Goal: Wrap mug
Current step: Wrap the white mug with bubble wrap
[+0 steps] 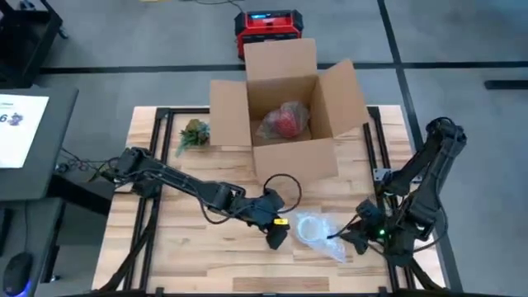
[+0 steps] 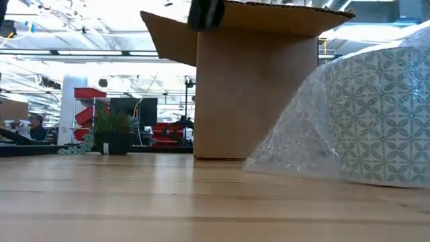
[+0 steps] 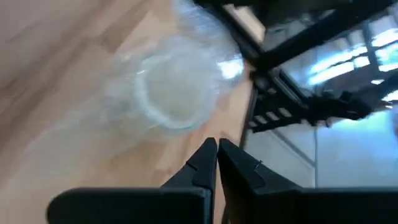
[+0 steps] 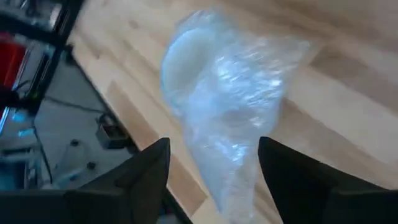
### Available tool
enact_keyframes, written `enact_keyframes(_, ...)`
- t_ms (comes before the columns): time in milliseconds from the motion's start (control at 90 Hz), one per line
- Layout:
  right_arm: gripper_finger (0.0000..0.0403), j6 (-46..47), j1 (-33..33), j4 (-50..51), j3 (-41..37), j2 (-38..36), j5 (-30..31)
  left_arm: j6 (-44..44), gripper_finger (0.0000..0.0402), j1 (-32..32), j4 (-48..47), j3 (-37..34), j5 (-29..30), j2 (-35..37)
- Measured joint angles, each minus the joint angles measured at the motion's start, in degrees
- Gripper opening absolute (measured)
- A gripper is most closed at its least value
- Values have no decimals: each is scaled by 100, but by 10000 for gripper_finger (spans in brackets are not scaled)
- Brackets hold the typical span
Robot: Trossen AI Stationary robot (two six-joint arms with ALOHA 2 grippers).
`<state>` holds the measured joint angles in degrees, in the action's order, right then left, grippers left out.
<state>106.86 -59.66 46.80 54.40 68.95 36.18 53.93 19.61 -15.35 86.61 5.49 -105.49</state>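
The mug [image 1: 312,227], white with a green pattern [image 2: 379,114], stands on the table's near right part inside clear bubble wrap [image 4: 230,93]. A loose tail of the wrap [image 1: 334,247] trails toward my right gripper. My left gripper [image 1: 277,237] is shut just left of the mug, and its tips [image 3: 216,148] are close to the wrap's edge with nothing between them. My right gripper [image 1: 351,239] is open on the mug's right side. Its fingers [image 4: 152,165] stand on either side of the wrap's tail [image 4: 227,180]. My right gripper stands open around the wrap's loose tail [image 4: 227,180], coming level from the table's right side. Whether either finger touches the wrap I cannot tell.
An open cardboard box [image 1: 289,107] stands at the far middle, with a red thing in clear wrap [image 1: 285,122] inside. A small green plant [image 1: 192,134] sits to its left. A red device [image 1: 266,29] lies on the floor beyond the table. Bare wood runs along the near left.
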Motion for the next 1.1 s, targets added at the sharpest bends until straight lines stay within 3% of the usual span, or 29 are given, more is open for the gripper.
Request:
enact_keyframes(267, 235, 349, 423, -757, -656, 77, -26, 188, 0, -15, 522, -5, -476, -640)
enact_keyframes(400, 222, -54, 705, -1548, -857, 74, -71, 364, 0, -65, 737, -5, -667, -927)
enact_keyframes(556, 167, -472, 1078, -1895, -1006, 79, -319, 380, 0, -254, 1046, -7, -803, -1107)
enact_keyframes(778, 15, -1201, 1401, -2393, -1006, 79, -336, 49, 0, -454, 1188, -5, -829, -1091)
enact_keyframes(1100, 2, -1726, 1885, -2497, -1002, 178, -1007, 139, 0, -633, 1872, -7, -821, -1379)
